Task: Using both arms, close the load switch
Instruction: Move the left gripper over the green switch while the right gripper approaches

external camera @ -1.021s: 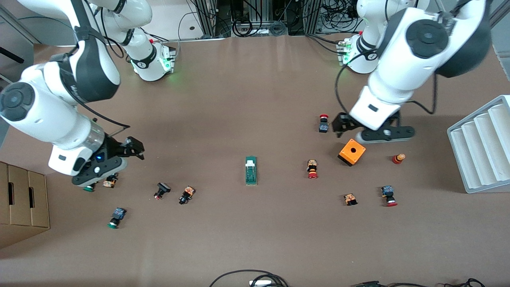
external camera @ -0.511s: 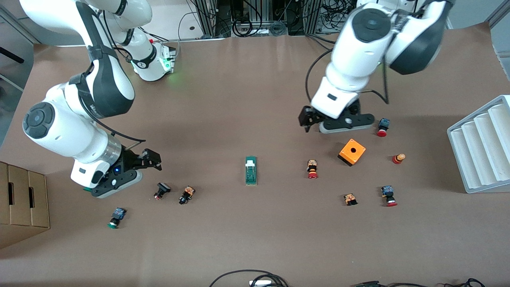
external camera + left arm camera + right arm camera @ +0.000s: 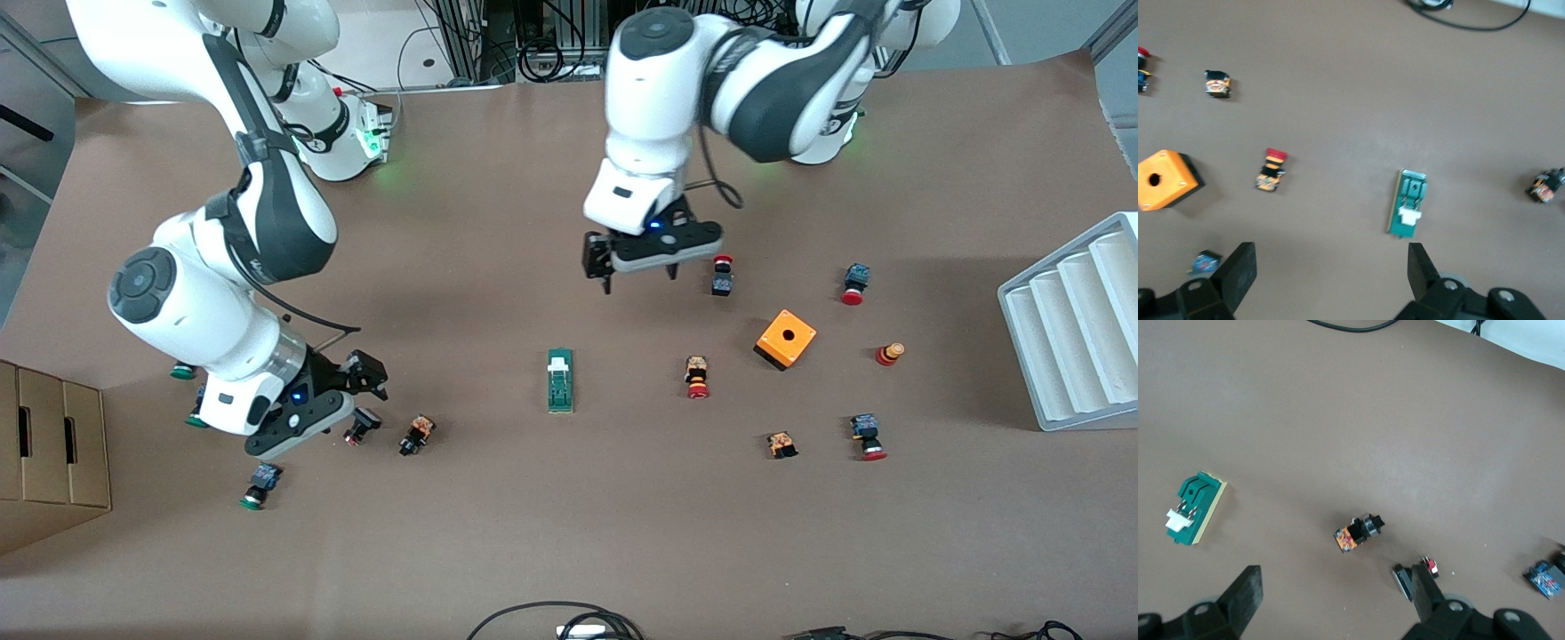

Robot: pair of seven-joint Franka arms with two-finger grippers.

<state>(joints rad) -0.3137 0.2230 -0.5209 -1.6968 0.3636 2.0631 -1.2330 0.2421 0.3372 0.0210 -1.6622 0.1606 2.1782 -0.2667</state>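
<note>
The load switch (image 3: 560, 380), a narrow green block with a white lever piece, lies flat in the middle of the table. It also shows in the left wrist view (image 3: 1408, 212) and the right wrist view (image 3: 1195, 509). My left gripper (image 3: 640, 277) hangs open over bare table, apart from the switch, with nothing between its fingers (image 3: 1238, 270). My right gripper (image 3: 360, 396) is open and empty too. It hovers over a black push button (image 3: 1405, 581), toward the right arm's end of the table from the switch.
An orange box with a hole (image 3: 786, 339) and several red-capped push buttons (image 3: 696, 377) lie toward the left arm's end. More push buttons (image 3: 416, 435) lie by the right gripper. A grey ribbed rack (image 3: 1071, 329) and a cardboard box (image 3: 49, 453) stand at the table's ends.
The left arm has swung from over the orange box toward the table's middle. The right arm has moved toward the load switch. Both grippers stay open.
</note>
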